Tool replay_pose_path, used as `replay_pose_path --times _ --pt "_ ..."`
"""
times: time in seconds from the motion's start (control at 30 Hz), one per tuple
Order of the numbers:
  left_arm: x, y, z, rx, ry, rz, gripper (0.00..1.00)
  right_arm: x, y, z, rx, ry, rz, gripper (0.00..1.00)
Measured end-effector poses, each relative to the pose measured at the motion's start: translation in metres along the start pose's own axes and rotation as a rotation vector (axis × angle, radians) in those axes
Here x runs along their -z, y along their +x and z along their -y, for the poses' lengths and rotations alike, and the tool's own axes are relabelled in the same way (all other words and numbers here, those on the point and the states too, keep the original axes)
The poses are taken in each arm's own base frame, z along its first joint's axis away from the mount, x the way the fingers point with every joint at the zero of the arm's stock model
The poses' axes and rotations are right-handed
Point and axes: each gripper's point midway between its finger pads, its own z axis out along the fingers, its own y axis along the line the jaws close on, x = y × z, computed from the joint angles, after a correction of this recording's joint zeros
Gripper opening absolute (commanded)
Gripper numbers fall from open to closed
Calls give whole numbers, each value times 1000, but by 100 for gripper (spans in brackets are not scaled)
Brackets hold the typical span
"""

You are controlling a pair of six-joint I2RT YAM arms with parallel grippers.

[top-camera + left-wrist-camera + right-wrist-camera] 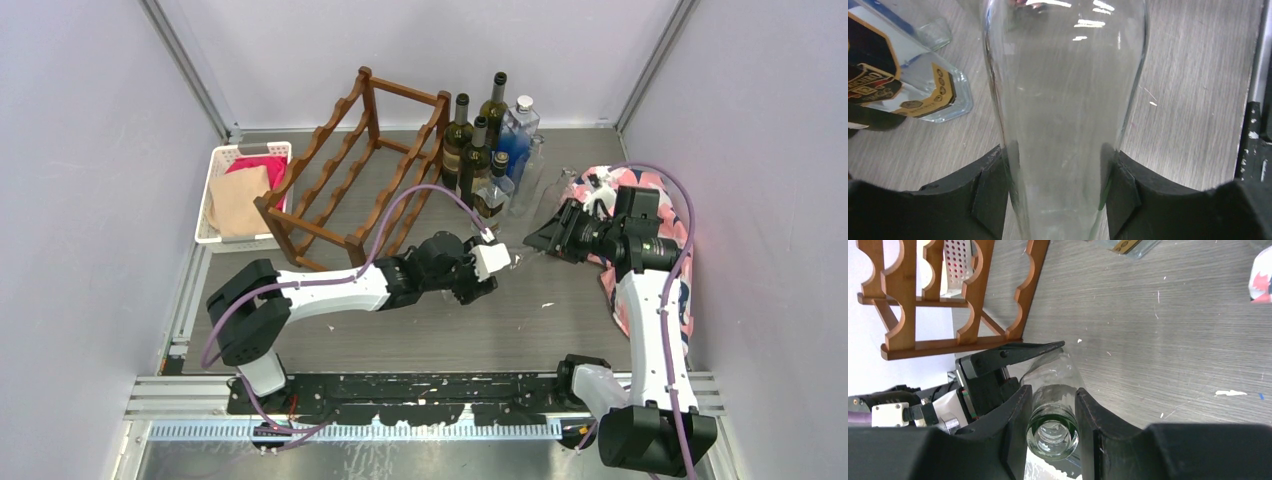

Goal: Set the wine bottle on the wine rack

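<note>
A clear glass wine bottle (512,258) hangs tilted over the table's middle, held between both arms. My left gripper (490,275) is around its body; in the left wrist view both pads press the glass of the bottle (1063,100), the gripper (1058,192) shut on it. My right gripper (535,240) is shut on the neck, whose open mouth (1053,437) faces the camera between the fingers of that gripper (1053,407). The dark reddish-brown wine rack (350,180) stands at the back left, apart from the bottle, and also shows as the rack (948,295) in the right wrist view.
Several dark and clear bottles (485,150) stand in a group right of the rack. A white basket (215,165) with cloths sits at the far left. A patterned cloth (665,300) lies under the right arm. A labelled flat bottle (908,85) stands close to the held one.
</note>
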Motion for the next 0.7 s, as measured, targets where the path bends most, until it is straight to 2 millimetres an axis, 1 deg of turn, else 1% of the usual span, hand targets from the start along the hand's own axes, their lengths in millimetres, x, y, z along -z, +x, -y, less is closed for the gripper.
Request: replay_pose_path --times 0.07,0.1,0.17,0.2,0.27,0.33,0.43,0.5,0.57,0.7 --pt "2 4 4 1 34 -14 0 0 6 2 20 -3 -27 73" --pt "4 6 7 7 53 -24 0 0 10 1 37 -15 -43 80" --pt "11 17 15 15 106 -70 0 1 15 -1 74 -51 -77 91" --pt "14 22 18 19 129 -93 0 2 17 -3 98 -69 -96 95" --pt "22 32 23 24 168 -138 0 4 16 -5 164 -90 -121 99" --pt "32 40 28 22 208 -176 0 9 13 -9 271 -111 -144 100" --pt "47 45 33 15 253 -214 0 21 8 -16 493 -157 -178 100" --pt "54 45 35 3 272 -221 0 31 15 -18 655 -213 -231 100" --pt "61 45 38 -2 293 -234 0 36 27 -17 780 -276 -284 100" --pt "67 49 43 -10 330 -266 0 35 51 -16 934 -390 -387 100"
